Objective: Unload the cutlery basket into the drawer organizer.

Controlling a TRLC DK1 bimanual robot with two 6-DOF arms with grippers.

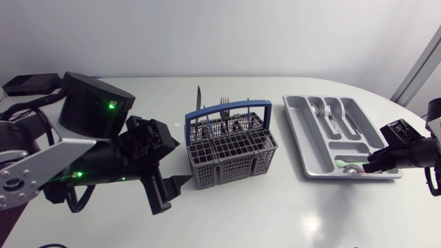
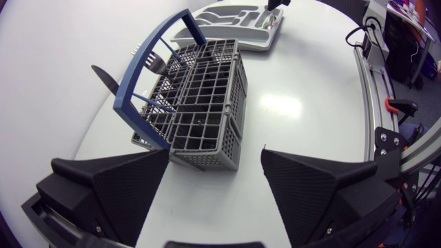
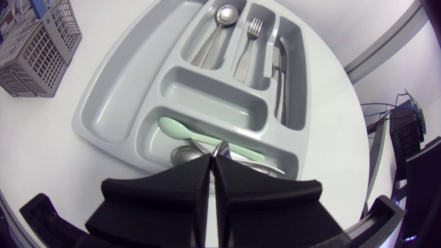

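Right wrist view: placing step, judged near its end. Right gripper (image 3: 214, 160), fingers together, hung over the grey plastic drawer organizer (image 3: 131, 83), at a silver spoon (image 3: 182, 156) in its crosswise compartment. Left gripper (image 2: 215, 156), fingers apart, faced the grey mesh cutlery basket (image 2: 207, 134), where a steel knife (image 2: 107, 77) and a steel fork (image 2: 153, 63) awaited picking.

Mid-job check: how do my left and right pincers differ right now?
The left pincer is wide open; the right pincer is pinched shut on what looks like a thin metal handle. The left pincer holds nothing and faces the cutlery basket; the right pincer hangs over the drawer organizer's crosswise compartment. Both have matte black wedge fingers.
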